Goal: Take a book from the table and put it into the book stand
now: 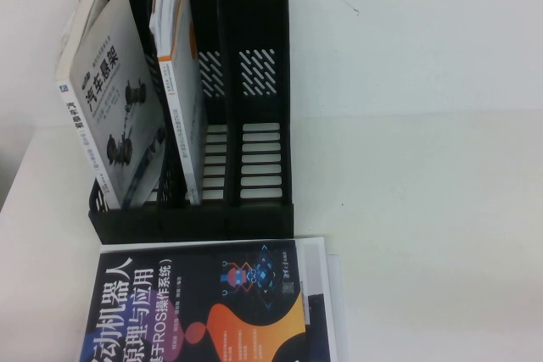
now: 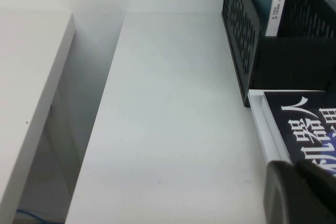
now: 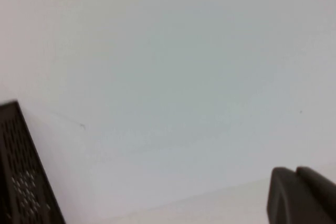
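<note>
Black tips are all you're seeing of the left end effector [image 2: 301,190] and right end effector [image 3: 302,195] over the worktop [image 1: 424,167]; both are shut on nothing, and neither is touching anything.

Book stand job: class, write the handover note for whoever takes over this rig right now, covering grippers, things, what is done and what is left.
Left gripper: above the white table, beside the flat black-covered book; holds nothing visible.
Right gripper: over bare table to the right of the stand; holds nothing visible.
The white paperback with the orange stripe leans in the middle slot of the black plastic book stand. The grey-white car-parts book is in the left slot; nothing is in the right slot.
Done: book appears placed.
Left: probably only parking the arms.
</note>
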Robot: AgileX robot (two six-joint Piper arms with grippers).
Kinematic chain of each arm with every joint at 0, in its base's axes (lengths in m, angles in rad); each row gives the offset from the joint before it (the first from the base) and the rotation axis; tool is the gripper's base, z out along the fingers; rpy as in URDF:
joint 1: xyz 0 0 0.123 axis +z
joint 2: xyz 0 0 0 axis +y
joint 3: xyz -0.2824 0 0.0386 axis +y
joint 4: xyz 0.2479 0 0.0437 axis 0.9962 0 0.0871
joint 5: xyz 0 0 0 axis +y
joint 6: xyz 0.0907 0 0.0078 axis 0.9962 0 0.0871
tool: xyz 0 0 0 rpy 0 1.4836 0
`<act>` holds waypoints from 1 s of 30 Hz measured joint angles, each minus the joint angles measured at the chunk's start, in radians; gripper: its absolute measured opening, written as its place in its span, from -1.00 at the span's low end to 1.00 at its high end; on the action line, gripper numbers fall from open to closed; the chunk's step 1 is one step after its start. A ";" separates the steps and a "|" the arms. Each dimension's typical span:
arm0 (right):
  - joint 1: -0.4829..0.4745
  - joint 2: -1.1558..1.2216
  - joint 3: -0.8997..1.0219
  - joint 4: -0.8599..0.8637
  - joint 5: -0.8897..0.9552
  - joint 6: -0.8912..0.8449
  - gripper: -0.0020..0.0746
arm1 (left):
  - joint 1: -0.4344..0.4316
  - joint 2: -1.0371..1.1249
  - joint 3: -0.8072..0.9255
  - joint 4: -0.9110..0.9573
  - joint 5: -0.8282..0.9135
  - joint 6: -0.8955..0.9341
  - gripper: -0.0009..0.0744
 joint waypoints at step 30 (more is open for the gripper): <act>0.139 -0.029 -0.003 0.508 0.526 -0.598 -0.95 | 0.000 0.000 0.000 0.000 0.000 0.000 -0.98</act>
